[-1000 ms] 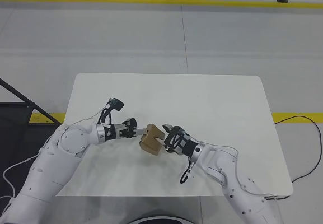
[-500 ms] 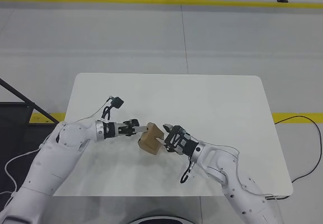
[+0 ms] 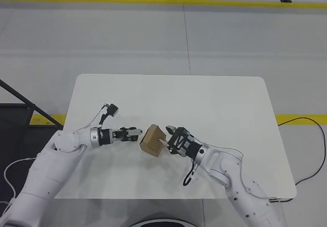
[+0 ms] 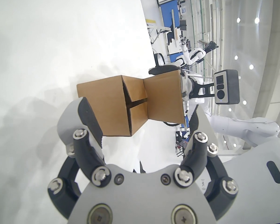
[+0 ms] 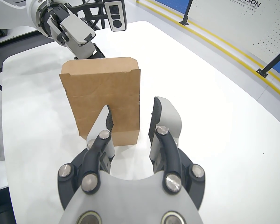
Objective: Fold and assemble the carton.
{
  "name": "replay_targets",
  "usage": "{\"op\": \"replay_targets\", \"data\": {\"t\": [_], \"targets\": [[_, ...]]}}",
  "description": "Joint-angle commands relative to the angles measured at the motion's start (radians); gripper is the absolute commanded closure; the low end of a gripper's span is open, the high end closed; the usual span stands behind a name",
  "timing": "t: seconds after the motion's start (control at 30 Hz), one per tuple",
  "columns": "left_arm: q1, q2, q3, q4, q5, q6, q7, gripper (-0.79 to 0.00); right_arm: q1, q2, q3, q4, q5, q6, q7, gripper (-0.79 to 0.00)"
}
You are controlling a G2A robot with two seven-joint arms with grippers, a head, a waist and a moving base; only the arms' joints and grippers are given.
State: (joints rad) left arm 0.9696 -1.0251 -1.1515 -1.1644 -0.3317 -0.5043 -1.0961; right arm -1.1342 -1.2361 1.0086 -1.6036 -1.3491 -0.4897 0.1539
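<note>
I see the brown carton (image 3: 153,142) standing on the white desk (image 3: 220,108), nearer the desk's near edge than its far edge and somewhat toward the left edge from the middle. It is only partly assembled, and in my left wrist view one broad flap stands out to the side of the folded end.

My left gripper (image 3: 135,135) sits just beside the carton on the side facing the left edge. Its fingers (image 4: 88,117) are spread wide and hold nothing.

My right gripper (image 3: 170,139) is at the carton's opposite side. Its fingers (image 5: 163,117) are also apart. In the right wrist view one finger lies against the carton's face and the other stands off from the carton's edge with a gap, so nothing is clamped.
</note>
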Motion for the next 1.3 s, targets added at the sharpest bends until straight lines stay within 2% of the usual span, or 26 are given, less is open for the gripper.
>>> {"op": "replay_targets", "data": {"t": [0.0,0.17,0.33,0.93,1.07,1.27], "targets": [[0.003,-0.002,0.007,0.007,-0.011,0.002,-0.007,-0.785,-0.002,0.0,0.002,0.0,0.0,-0.001,-0.002,-0.391],[0.005,-0.012,0.033,0.027,-0.05,-0.032,-0.018,-0.785,-0.005,0.001,0.004,-0.001,-0.003,-0.003,-0.006,-0.391],[0.002,-0.02,0.042,0.048,-0.065,-0.08,0.016,-0.785,-0.009,0.001,0.006,-0.006,-0.007,-0.003,-0.005,-0.406],[-0.002,-0.036,0.087,0.074,-0.083,-0.138,-0.014,-0.785,-0.042,0.008,0.034,-0.041,-0.015,-0.004,-0.012,-0.434],[-0.001,-0.04,0.094,0.075,-0.083,-0.144,-0.01,-0.785,-0.053,0.01,0.042,-0.055,-0.02,-0.001,-0.019,-0.416],[0.001,-0.042,0.099,0.068,-0.09,-0.159,-0.021,-0.785,-0.057,0.01,0.04,-0.068,-0.025,-0.001,-0.007,-0.453]]}}
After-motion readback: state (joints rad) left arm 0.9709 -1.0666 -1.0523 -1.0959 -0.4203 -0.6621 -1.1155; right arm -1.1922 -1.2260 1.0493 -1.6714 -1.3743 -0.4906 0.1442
